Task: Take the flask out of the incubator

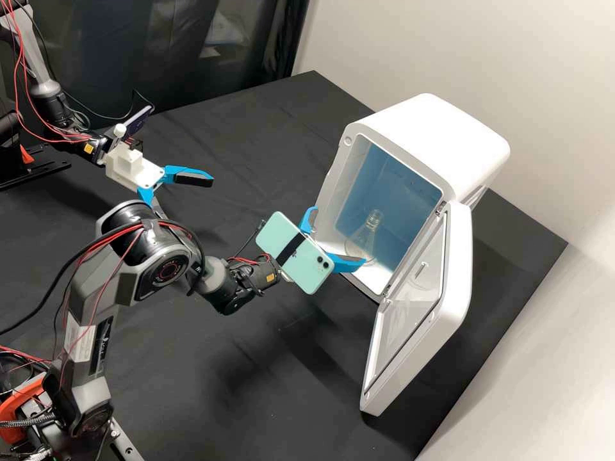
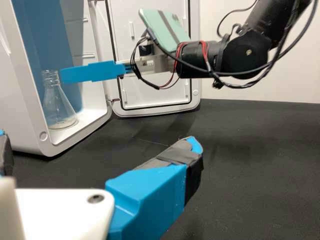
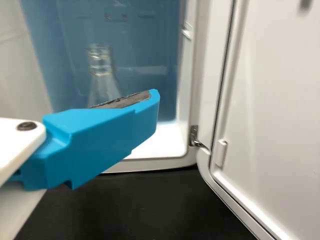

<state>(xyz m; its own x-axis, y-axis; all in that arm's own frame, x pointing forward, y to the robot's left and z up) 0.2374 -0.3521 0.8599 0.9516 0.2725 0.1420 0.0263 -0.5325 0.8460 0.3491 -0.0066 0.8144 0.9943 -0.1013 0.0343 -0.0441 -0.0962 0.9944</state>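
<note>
flask (image 1: 373,229) is seen upright on the floor of the incubator (image 1: 442,137), set back from the opening, untouched. incubator door (image 1: 423,301) is swung open to the near right. right end effector (image 1: 336,238) is held at the opening, fingers spread wide, nothing gripped, flask just beyond the tips. left end effector (image 1: 184,194) is held well off to the left above the black worktop (image 1: 269,121), fingers also spread and empty.

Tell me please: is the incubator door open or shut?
Open. The door stands swung wide from the incubator, and the flask is seen upright on its floor inside.
</note>
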